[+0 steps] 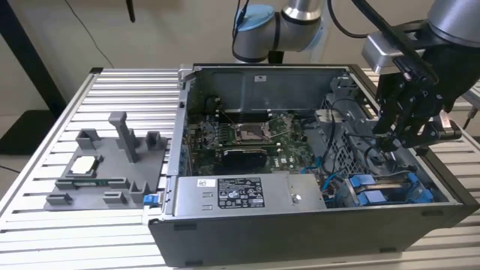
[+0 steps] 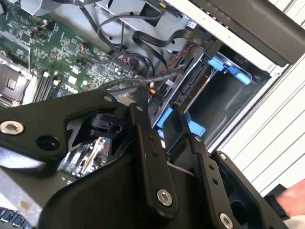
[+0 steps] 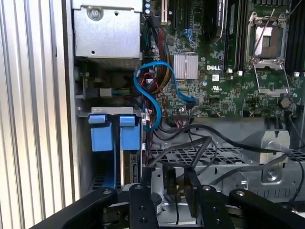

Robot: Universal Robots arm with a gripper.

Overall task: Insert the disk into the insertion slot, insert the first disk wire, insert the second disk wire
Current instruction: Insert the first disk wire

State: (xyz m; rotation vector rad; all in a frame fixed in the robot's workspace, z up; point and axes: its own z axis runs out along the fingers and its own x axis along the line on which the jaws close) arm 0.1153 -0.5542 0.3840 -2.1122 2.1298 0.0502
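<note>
We take the power-supply box [image 1: 240, 191] as landmark. The disk [image 1: 394, 181] looks seated in the insertion slot [image 1: 365, 191], just beside the box on the exterior view's right. The gripper [image 1: 396, 140] hangs above the cables behind the slot, with the disk off to its side. The jaws are part open.

Open grey PC case [image 1: 300, 239] lies on a slatted aluminium table [image 1: 112, 93]. Inside: green motherboard [image 1: 289, 151], bare CPU socket [image 1: 250, 133] near its middle, and a small finned silver heatsink [image 3: 185, 66] on the board in the first wrist view. Labelled grey power-supply box [image 1: 240, 194] sits along the case's near wall. Perforated metal cage [image 3: 238, 155] just beside the board. On the exterior view's left, a grey moulded fixture [image 1: 112, 169] is just beside the case, with a pale chip [image 1: 84, 164] resting in it.
</note>
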